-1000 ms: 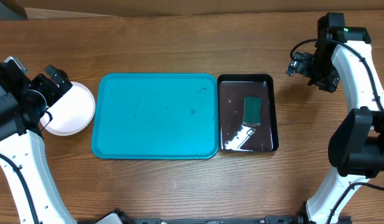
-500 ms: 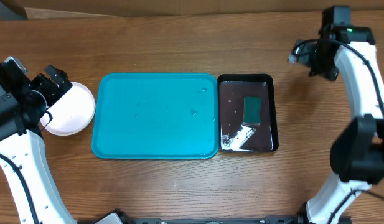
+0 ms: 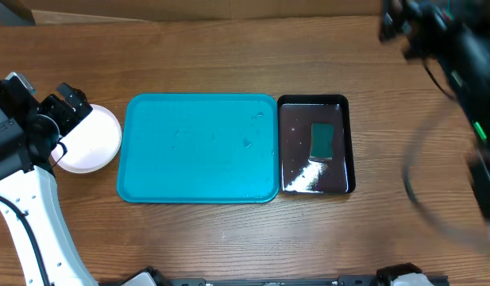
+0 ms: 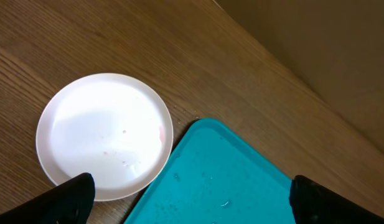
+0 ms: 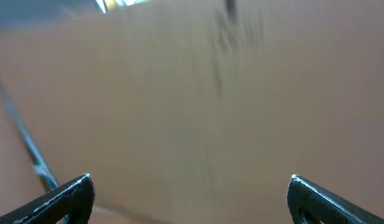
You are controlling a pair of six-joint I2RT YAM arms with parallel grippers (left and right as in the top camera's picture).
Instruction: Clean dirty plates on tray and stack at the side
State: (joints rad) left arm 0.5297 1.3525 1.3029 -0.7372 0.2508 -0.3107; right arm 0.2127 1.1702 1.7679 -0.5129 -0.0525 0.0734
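A white plate (image 3: 90, 139) lies on the table just left of the turquoise tray (image 3: 197, 147). No other plate shows apart from it; the pale-blue and yellow-green ones are out of sight. The tray holds only water droplets. My left gripper (image 3: 70, 102) hovers at the plate's upper left edge, open and empty. In the left wrist view the plate (image 4: 104, 137) and the tray's corner (image 4: 241, 180) lie below the open gripper (image 4: 192, 199); a small reddish mark shows at the plate's right rim. My right gripper (image 3: 403, 28) is motion-blurred at the far top right. In its wrist view the gripper (image 5: 192, 196) is open and empty.
A glossy black tray (image 3: 346, 103) stands against the turquoise tray's right side, with a green sponge (image 3: 322, 141) and some water in it. The right arm (image 3: 467, 95) is a blur along the right edge. A cardboard wall runs along the table's back.
The right arm has swung up and away toward the top right corner and is now blurred. The left arm, plate and trays have not moved.
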